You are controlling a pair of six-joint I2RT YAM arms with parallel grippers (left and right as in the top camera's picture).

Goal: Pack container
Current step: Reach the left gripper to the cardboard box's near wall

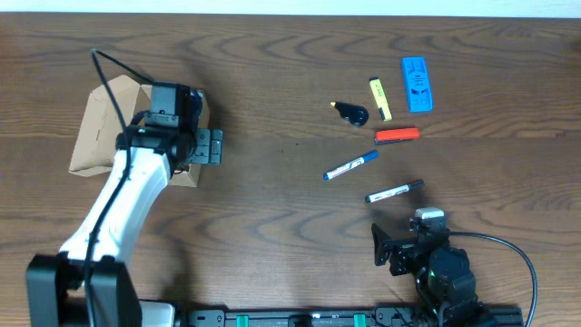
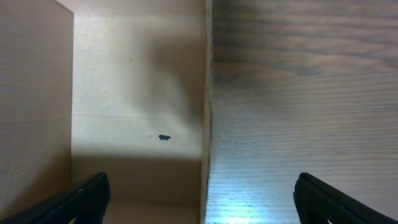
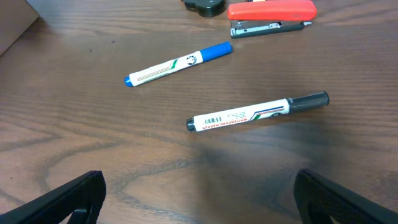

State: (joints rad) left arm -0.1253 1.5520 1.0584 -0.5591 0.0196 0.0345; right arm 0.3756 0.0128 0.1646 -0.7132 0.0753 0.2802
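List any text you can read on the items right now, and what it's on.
"WHITEBOARD MARKER": on the black-capped marker, beside a barcode; its smaller print is blurred.
On the blue-capped marker: stripes and a small logo, unreadable.
On the red stapler, blue item and yellow highlighter: nothing legible.
Inside the container: no print, only a dark speck.

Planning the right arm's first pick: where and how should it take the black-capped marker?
Grip the black-capped marker at mid-barrel, from straight above, the right pincer closing across its thin width. It lies flat on the table, with bare wood on both sides.
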